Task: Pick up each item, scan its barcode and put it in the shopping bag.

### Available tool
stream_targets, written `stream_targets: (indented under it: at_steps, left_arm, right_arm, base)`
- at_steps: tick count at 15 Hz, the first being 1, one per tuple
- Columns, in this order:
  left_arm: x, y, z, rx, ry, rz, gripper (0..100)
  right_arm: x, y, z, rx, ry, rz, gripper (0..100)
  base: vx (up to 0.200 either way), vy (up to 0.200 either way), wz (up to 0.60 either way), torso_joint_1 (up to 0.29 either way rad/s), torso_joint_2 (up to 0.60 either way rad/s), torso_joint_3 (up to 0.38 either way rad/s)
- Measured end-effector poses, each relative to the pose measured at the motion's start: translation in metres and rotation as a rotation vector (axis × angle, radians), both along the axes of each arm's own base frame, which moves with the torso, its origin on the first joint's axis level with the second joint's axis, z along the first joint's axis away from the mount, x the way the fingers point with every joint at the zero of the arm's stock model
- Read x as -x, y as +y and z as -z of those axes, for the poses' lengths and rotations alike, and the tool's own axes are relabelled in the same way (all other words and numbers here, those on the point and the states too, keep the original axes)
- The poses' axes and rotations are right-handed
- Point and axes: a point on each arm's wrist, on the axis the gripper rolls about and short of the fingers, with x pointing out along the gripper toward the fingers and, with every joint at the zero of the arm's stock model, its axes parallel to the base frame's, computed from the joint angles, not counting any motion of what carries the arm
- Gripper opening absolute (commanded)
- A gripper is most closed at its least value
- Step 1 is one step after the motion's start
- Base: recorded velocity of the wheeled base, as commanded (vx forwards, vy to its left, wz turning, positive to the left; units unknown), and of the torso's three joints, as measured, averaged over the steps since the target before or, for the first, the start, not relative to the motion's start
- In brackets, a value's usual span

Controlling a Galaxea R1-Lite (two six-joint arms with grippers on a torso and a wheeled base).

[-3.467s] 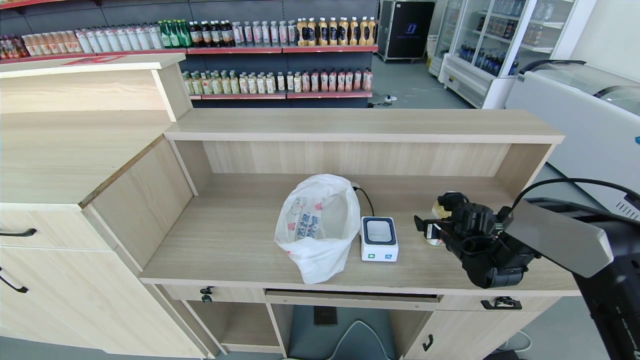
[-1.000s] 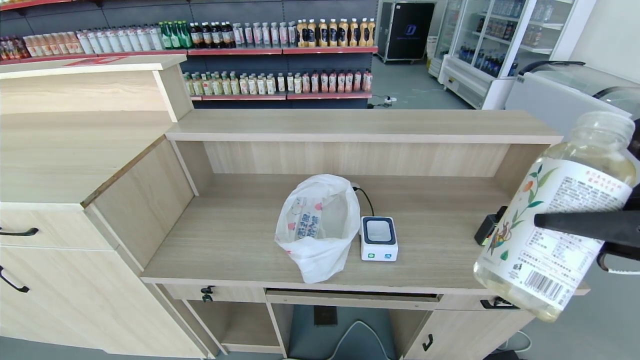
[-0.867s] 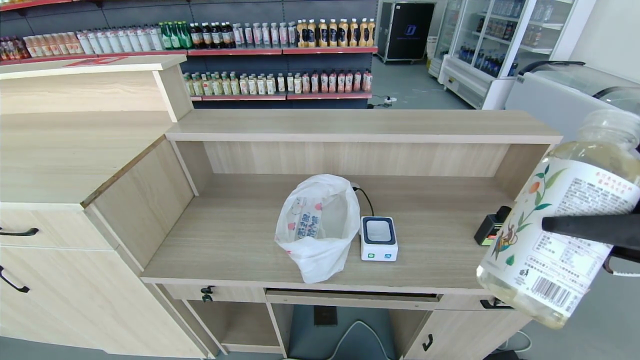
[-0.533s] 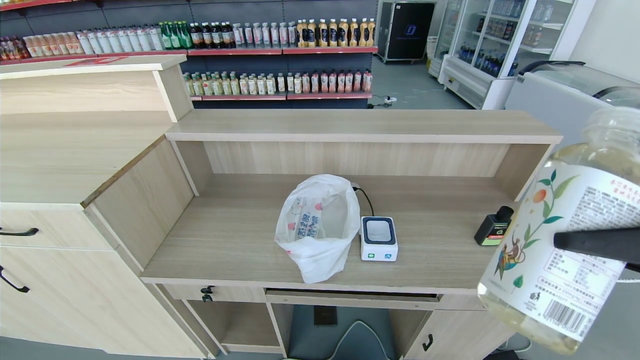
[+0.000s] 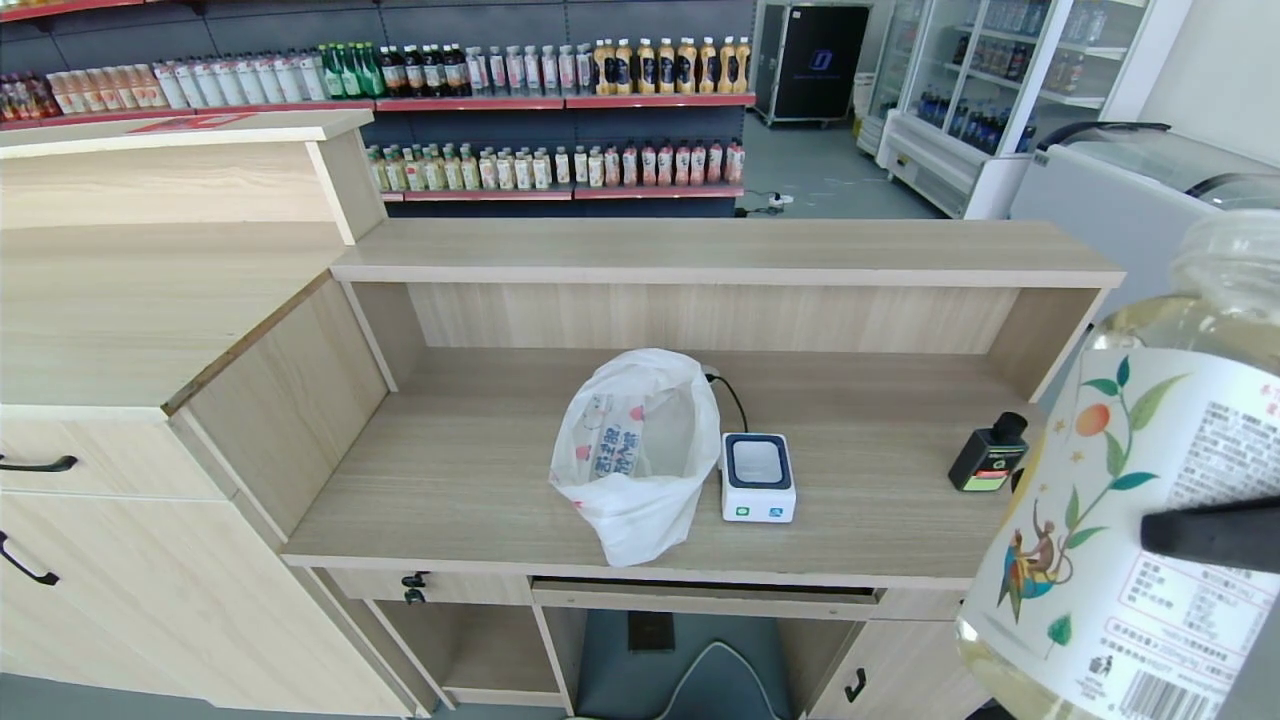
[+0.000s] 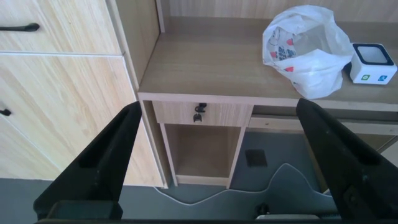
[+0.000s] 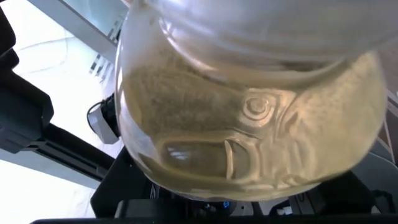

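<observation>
A clear bottle [image 5: 1130,480] of pale yellow drink with a white leaf-printed label hangs tilted at the far right, raised off the counter and near the head camera. My right gripper [image 5: 1160,520] is shut on it, one black finger [image 5: 1215,535] crossing the label. The bottle's neck and shoulder face the right wrist camera. The white shopping bag [image 5: 635,455] stands open mid-counter, with the white scanner [image 5: 758,477] just right of it. A small black bottle [image 5: 988,453] stands on the counter's right end. My left gripper [image 6: 211,168] hangs open in front of the counter's front left corner.
The wooden counter [image 5: 480,470] has a raised back ledge [image 5: 720,250] and side walls. Drawers and a cabinet opening [image 6: 199,149] lie under its front edge. Shelves of drinks [image 5: 550,70] and fridges stand far behind.
My right gripper took the bottle off the counter's right end and lifted it. Over the last second the bottle has drifted right, down and nearer the head camera, uncovering the small black bottle.
</observation>
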Motion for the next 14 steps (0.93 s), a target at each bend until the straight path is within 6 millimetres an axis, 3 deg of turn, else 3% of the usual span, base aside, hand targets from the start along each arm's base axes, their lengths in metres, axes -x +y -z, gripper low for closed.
stream_targets:
  at_steps: [10, 14]
  left_arm:
    - [0.000, 0.000, 0.000, 0.000, 0.000, 0.000, 100]
    - [0.000, 0.000, 0.000, 0.000, 0.001, 0.000, 100]
  right_arm:
    - [-0.001, -0.004, 0.004, 0.011, -0.033, 0.038, 0]
    - [-0.028, -0.007, 0.018, 0.169, -0.265, 0.350, 0]
  base:
    - [0.000, 0.000, 0.00, 0.000, 0.00, 0.000]
    - [0.000, 0.000, 0.00, 0.000, 0.00, 0.000]
